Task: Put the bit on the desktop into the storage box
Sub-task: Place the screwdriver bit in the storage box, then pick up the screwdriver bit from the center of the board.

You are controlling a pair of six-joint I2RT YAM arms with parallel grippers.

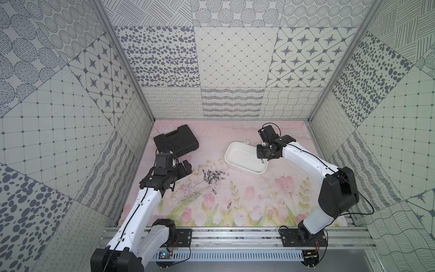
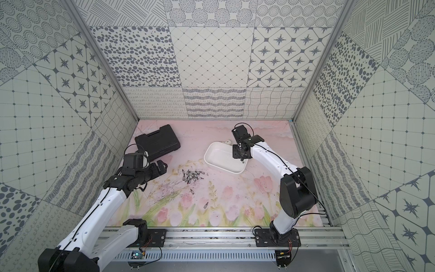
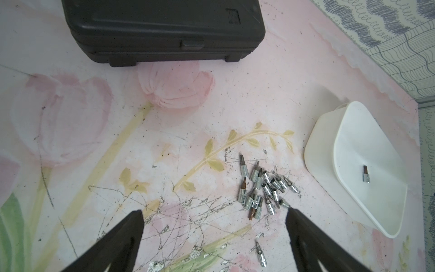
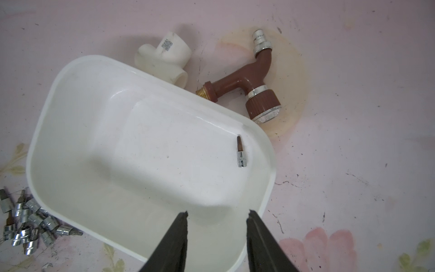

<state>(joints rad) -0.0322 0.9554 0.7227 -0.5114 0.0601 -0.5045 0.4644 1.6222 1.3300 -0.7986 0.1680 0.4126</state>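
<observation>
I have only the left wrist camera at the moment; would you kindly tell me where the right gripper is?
Observer: The right gripper hangs over the white shallow plastic storage box, jaws parted and empty.
Operator: Thank you. Is anything lying behind that box?
Observer: Yes, a brown plastic tap with chrome ends and a white plastic pipe tee lie on the pale pink desktop beside its far rim.
Operator: Apart from the stray bit near my fingers, are others loose?
Observer: One more silver bit lies alone, nearer the arm bases.
</observation>
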